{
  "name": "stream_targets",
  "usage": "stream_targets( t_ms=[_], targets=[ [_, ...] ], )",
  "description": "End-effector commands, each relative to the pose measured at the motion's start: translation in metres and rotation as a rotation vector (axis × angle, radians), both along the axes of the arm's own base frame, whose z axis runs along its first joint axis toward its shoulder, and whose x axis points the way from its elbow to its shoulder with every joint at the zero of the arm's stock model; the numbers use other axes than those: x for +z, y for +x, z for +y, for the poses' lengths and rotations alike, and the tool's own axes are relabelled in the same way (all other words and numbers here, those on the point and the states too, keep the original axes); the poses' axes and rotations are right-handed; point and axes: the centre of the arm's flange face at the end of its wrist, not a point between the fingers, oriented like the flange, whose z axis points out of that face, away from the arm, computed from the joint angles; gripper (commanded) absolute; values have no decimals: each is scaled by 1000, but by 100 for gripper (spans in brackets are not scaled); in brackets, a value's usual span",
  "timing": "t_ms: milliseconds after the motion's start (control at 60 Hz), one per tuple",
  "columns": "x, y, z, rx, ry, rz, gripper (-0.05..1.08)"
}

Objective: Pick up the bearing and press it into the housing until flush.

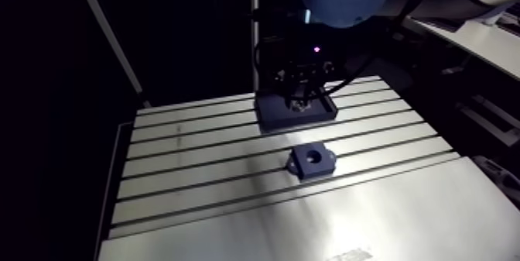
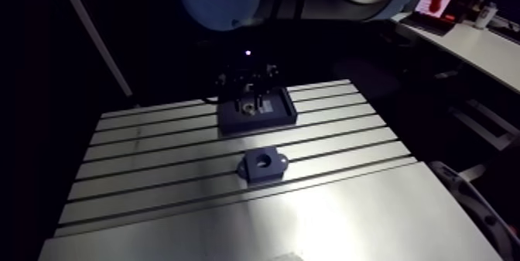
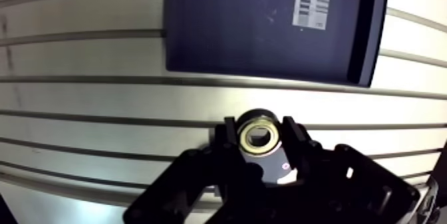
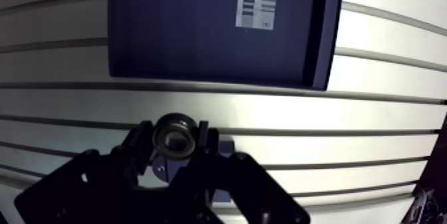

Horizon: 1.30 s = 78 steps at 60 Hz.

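The bearing [image 3: 261, 137], a small metal ring with a brass-coloured inner race, sits clamped between my two dark fingers [image 3: 230, 135]. My gripper [image 3: 261, 140] is shut on it and held above the table. The housing [image 1: 313, 159] is a dark blue block with a round bore, lying mid-table in the arm view. There my gripper [image 1: 298, 103] hangs over the far tray, beyond the housing. In the wrist view a bit of dark blue block [image 3: 274, 171] shows just beneath the bearing, between the fingers.
A shallow dark blue tray [image 3: 369, 34] with a white printed label [image 3: 311, 2] lies ahead of the gripper, at the far side of the slotted aluminium table [image 1: 232, 202]. Long grooves run across the tabletop.
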Motion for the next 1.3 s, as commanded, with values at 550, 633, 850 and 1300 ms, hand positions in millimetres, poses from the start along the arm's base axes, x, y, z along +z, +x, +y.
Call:
stream_targets(
  t_ms=[550, 633, 850, 1300],
  targets=[
    [-7, 63, 3, -4, -9, -37, 66],
    [-7, 64, 3, -1, -4, -22, 66],
    [-16, 72, 2, -2, -3, -24, 66],
    [-29, 79, 7, -15, 0, -1, 66]
  ],
)
